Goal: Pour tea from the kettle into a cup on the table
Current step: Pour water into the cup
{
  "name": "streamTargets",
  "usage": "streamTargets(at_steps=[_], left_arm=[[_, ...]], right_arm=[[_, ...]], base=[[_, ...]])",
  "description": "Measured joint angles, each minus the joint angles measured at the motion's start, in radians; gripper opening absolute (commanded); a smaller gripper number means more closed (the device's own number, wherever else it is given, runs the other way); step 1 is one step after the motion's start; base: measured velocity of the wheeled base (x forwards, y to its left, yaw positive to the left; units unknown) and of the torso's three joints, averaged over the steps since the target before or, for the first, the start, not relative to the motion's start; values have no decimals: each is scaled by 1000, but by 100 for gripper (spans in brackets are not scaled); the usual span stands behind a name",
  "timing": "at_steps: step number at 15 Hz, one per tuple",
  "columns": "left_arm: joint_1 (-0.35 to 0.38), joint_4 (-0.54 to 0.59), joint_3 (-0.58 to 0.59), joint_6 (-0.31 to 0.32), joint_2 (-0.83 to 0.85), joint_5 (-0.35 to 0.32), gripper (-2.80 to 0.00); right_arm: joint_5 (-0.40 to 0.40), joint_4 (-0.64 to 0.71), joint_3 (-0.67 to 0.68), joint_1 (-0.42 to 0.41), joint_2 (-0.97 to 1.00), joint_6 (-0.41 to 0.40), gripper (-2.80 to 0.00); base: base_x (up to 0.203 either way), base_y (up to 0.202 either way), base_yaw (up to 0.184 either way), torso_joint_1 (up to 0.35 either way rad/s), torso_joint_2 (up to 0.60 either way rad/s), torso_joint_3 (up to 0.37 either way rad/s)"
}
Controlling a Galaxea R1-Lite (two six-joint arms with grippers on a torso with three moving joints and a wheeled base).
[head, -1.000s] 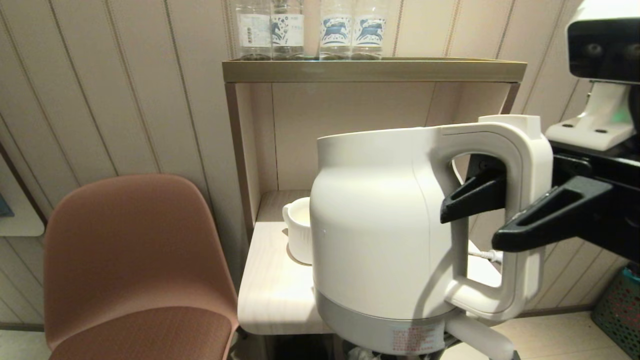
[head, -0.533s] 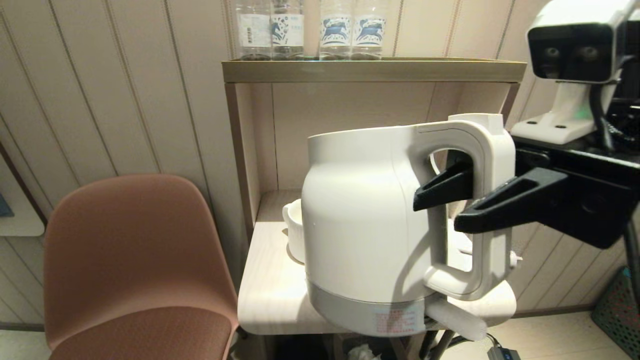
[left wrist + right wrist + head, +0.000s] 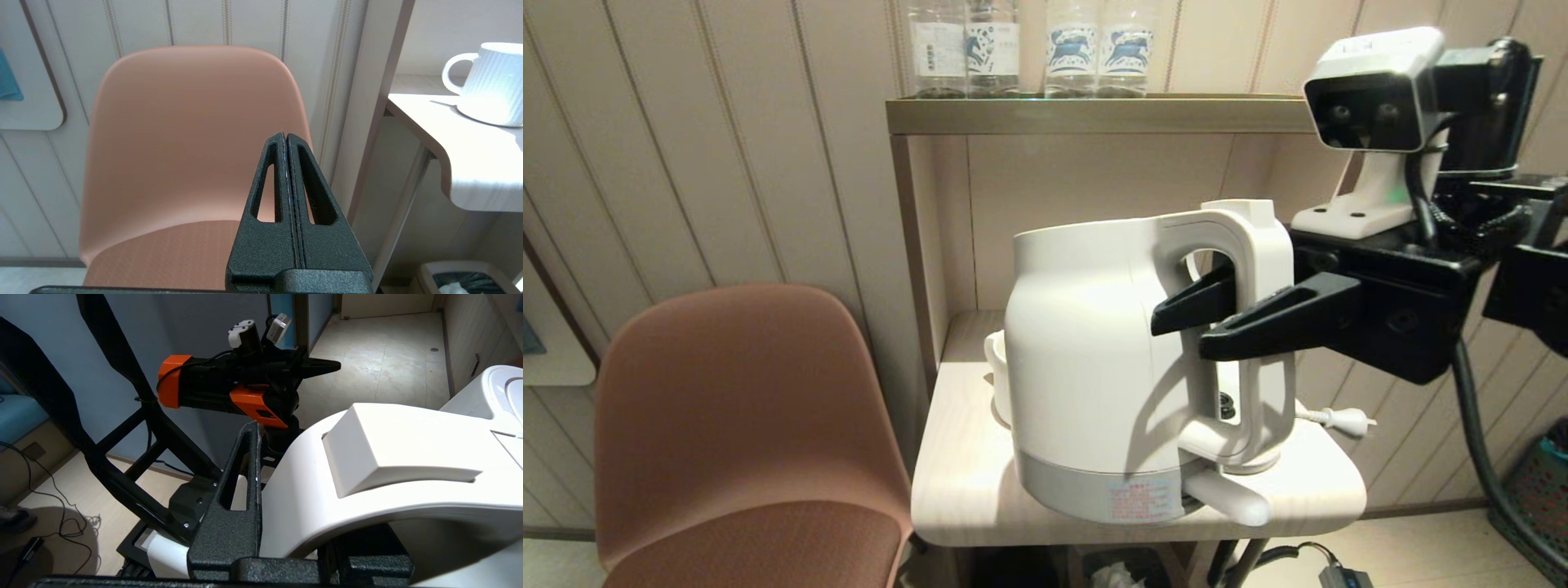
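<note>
The white kettle (image 3: pixel 1086 367) hangs upright with a slight tilt, low over the light wood table (image 3: pixel 964 490); whether it touches I cannot tell. My right gripper (image 3: pixel 1178 336) is shut on its loop handle (image 3: pixel 1262 269), one finger on each side. The right wrist view shows that handle (image 3: pixel 388 457) pressed against one black finger (image 3: pixel 241 490); the other finger is hidden. The ribbed white cup (image 3: pixel 490 81) stands on the table (image 3: pixel 470 163) behind the kettle, only its edge (image 3: pixel 995 367) showing in the head view. My left gripper (image 3: pixel 287 136) is shut and empty, low beside the table, facing the chair.
A brown chair (image 3: pixel 752 425) stands left of the table. The brown-framed shelf (image 3: pixel 1135 114) above carries several clear water bottles (image 3: pixel 1029 49). A white plug with its cord (image 3: pixel 1339 420) lies at the table's right. A green basket (image 3: pixel 1543 490) sits on the floor at right.
The right gripper has carried the kettle away from the camera, leftward and down toward the tabletop. The kettle now hides more of the cup.
</note>
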Motion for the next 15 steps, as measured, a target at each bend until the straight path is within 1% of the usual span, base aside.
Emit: streamTargets(at_steps=[15], left_arm=[[0, 0, 0, 0, 0, -1, -280]], right_arm=[[0, 3, -4, 0, 26, 0, -280]], base=[[0, 0, 0, 0, 0, 0]])
